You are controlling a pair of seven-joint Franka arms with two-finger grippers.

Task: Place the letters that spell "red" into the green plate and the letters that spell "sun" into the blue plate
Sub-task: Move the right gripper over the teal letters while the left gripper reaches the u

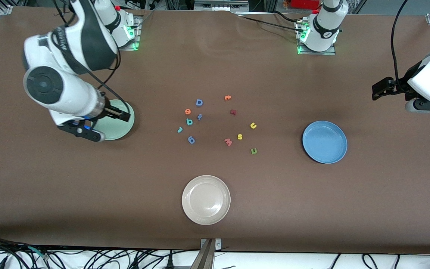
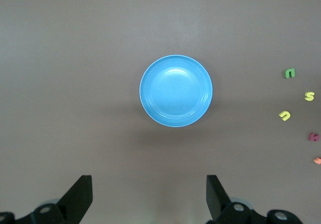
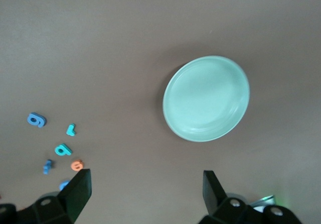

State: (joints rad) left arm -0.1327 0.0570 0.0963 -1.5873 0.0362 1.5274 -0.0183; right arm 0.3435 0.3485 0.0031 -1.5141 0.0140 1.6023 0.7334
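The teal "r" (image 1: 180,129), orange "e" (image 1: 188,111) and teal "d" (image 1: 189,121) lie loose on the table's middle, toward the right arm's end. The yellow "s" (image 1: 239,136), yellow "u" (image 1: 253,125) and green "n" (image 1: 253,151) lie beside them, toward the blue plate (image 1: 324,142). Both that plate and the green plate (image 1: 121,127) hold nothing. My right gripper (image 1: 120,114) hangs open over the green plate (image 3: 206,98), nothing between its fingers. My left gripper (image 1: 379,89) hangs open over bare table at the left arm's end, the blue plate (image 2: 175,91) in its wrist view.
A beige plate (image 1: 206,200) sits nearest the front camera. Among the letters lie a blue "D" (image 1: 199,102), an orange "t"-like letter (image 1: 227,98), a dark red letter (image 1: 233,111), a pink "w" (image 1: 228,142) and two small blue letters (image 1: 191,139).
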